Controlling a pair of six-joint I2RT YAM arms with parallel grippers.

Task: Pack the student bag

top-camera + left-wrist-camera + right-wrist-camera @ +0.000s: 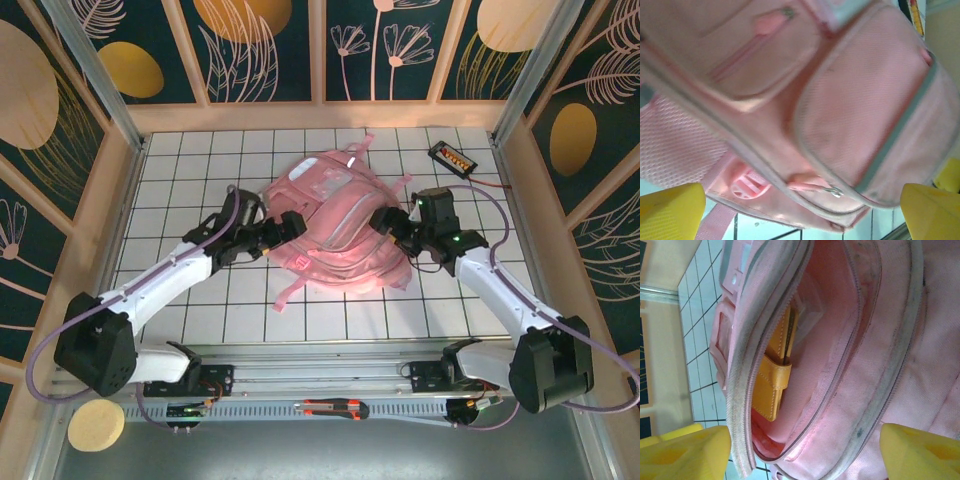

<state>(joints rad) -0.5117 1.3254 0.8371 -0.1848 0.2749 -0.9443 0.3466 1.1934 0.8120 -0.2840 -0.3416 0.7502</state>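
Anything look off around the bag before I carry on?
Nothing damaged or spilled. The student bag lies flat, one compartment gaping with an orange case inside. Only oddity: what looks like a utility knife lying on the front rail.

Bright even light, blurred wrist close-ups
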